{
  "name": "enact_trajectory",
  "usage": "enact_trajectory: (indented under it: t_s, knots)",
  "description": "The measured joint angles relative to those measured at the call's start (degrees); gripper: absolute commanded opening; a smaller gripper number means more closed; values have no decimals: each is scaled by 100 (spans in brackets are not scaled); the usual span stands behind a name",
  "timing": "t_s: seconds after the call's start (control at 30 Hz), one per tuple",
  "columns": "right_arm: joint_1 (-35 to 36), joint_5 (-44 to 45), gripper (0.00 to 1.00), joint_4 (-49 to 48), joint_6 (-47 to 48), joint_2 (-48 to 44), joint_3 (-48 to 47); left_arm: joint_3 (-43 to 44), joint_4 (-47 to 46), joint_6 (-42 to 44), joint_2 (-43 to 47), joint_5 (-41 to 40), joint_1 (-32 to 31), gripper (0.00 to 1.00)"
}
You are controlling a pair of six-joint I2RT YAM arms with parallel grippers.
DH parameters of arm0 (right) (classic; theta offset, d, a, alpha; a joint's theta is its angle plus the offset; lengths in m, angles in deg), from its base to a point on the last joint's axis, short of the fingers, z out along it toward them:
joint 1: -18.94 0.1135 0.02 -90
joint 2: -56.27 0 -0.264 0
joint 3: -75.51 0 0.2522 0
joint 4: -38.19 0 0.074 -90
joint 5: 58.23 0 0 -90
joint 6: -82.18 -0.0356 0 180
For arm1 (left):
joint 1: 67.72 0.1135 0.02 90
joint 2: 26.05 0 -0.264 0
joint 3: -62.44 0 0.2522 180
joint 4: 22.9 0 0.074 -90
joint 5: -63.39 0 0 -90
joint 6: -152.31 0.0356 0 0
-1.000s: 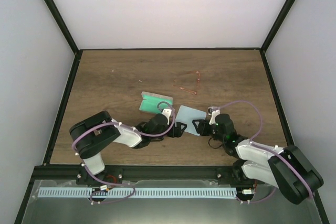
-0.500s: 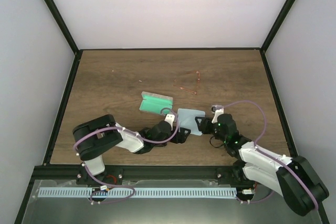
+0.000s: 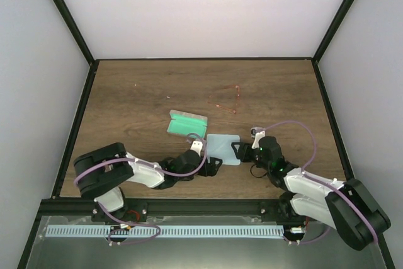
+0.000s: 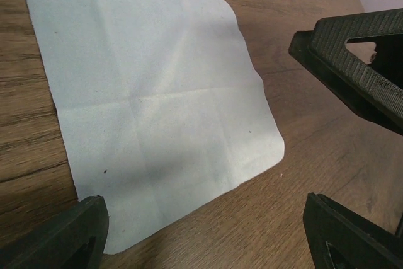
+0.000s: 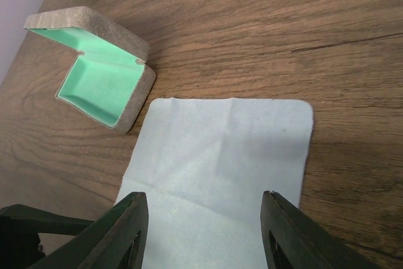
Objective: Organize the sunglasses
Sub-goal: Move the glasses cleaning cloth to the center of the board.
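The sunglasses (image 3: 228, 101), a thin red wire frame, lie on the table at the back, right of centre. They do not show in either wrist view. The grey case (image 3: 187, 123) stands open with its green lining up; it also shows in the right wrist view (image 5: 101, 80). The pale blue cloth (image 3: 223, 147) lies flat between both grippers; it also shows in the left wrist view (image 4: 151, 105) and the right wrist view (image 5: 220, 168). My left gripper (image 3: 216, 162) is open at the cloth's near left corner. My right gripper (image 3: 237, 152) is open over its right edge. Both are empty.
The wooden table (image 3: 138, 92) is walled by a black frame and white panels. The right gripper's finger (image 4: 352, 74) shows in the left wrist view. The left gripper's finger (image 5: 38, 228) shows in the right wrist view.
The left arm has moved slightly toward the near side and its gripper has shifted to the cloth's near left corner. The right gripper has stayed over the cloth. The cloth has shifted slightly left.
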Motion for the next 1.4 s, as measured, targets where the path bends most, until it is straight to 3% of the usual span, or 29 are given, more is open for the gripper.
enact_trajectory:
  t_s: [0.2,0.57,1.0,1.4]
  knots:
    - [0,260,51,170,85,92,-188,66,710,98,345,-188,-13,96]
    - [0,455,49,179,304,1316,-960,671,2243,420,616,-673,9,97]
    - [579,-256,48,-501,111,527,-74,769,2540,501,649,-1038,166,97]
    - [586,-264,50,-973,13,1893,-380,802,2732,501,1080,-1478,310,98]
